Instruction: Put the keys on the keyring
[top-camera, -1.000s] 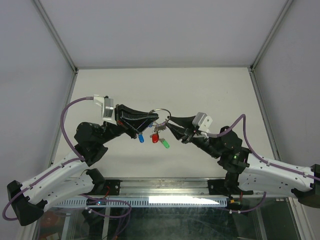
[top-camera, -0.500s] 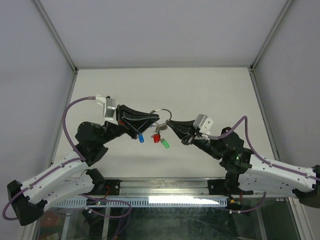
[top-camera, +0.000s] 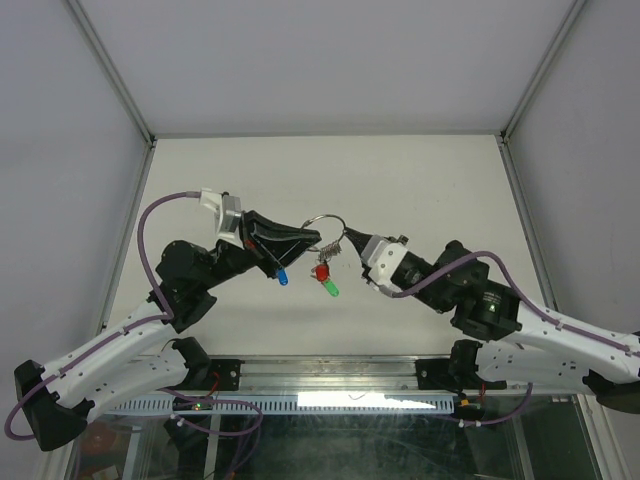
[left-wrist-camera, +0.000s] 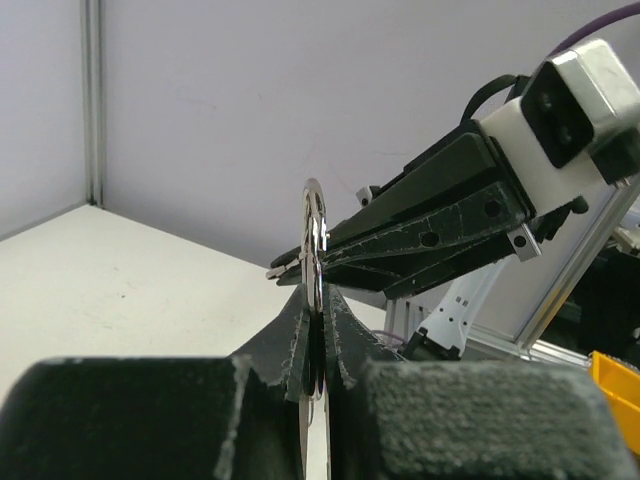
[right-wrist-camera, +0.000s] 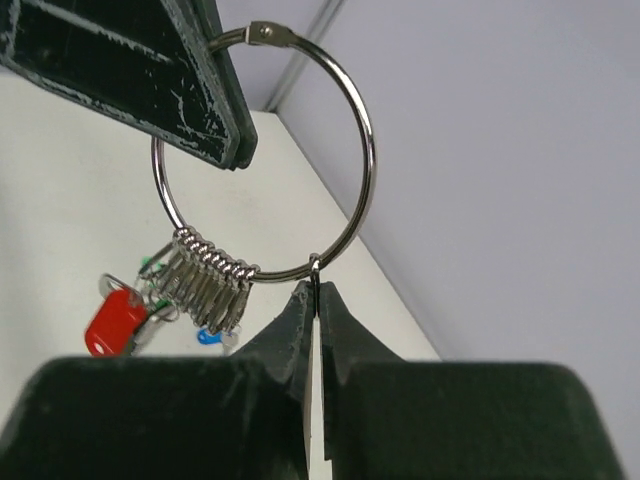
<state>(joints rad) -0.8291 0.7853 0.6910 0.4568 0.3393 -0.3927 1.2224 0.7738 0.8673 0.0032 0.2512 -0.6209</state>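
Nearest, at the desk's (top-camera: 420, 180) near edge: left arm (top-camera: 110, 350) and right arm (top-camera: 560, 345), reaching in toward each other. Farther in, meeting over the middle of the desk: left jaws clamped shut on the keyring (right-wrist-camera: 372, 150), pinching its wire on the left side. Right jaws closed tight too, gripping a small wire loop hooked on the ring's opposite side with just the tips. Held up off the desk between the two. Hanging bunched from its lower arc: keys (right-wrist-camera: 205, 285), one with a red cap (top-camera: 322, 271). On the desk below: keys with a green cap (top-camera: 330, 289) and, nearer the left jaws, a blue cap (top-camera: 283, 276). Beyond, white desk and grey walls (top-camera: 320, 60).
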